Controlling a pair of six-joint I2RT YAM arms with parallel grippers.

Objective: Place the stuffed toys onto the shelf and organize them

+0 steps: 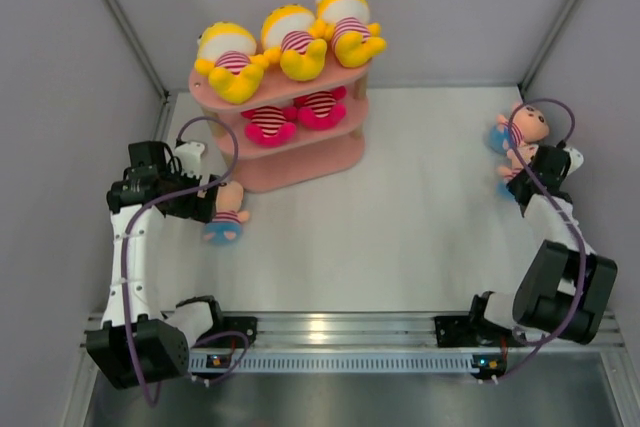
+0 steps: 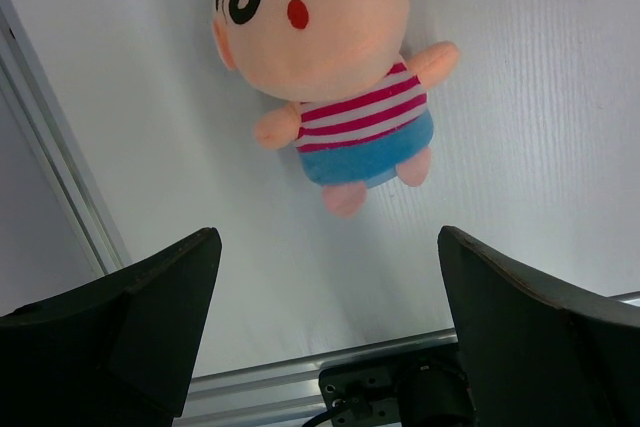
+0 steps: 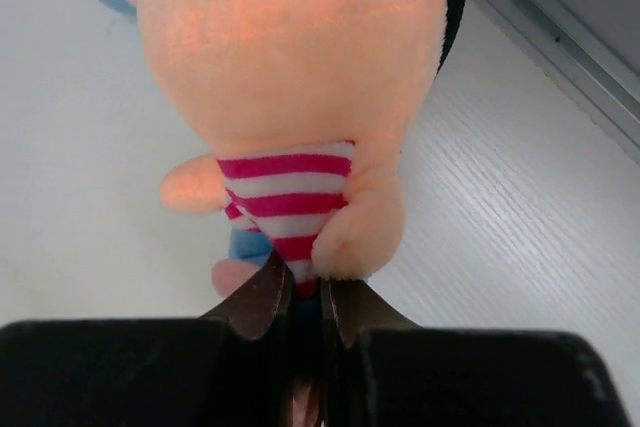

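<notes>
Stuffed toys [image 1: 290, 42] belong on the shelf [image 1: 300, 169], so the right gripper [image 3: 305, 292] clamps a stray doll's [image 3: 290, 97] shirt while the left gripper [image 2: 322, 247] gapes empty over a second doll [image 2: 330, 57].

left end effector [image 2: 328, 237] gapes wide, angled downward; right end effector [image 3: 300, 292] clamped tight, fingers [image 3: 262, 302] nearly touching.

Background only: white table, grey enclosure.
White ribbed table [image 1: 420, 237] covers the floor. An aluminium rail [image 1: 340, 328] runs along its near edge. Plain grey walls [image 1: 430, 7] stand on three sides, with slim metal posts [image 1: 118, 17] at both far corners.
</notes>
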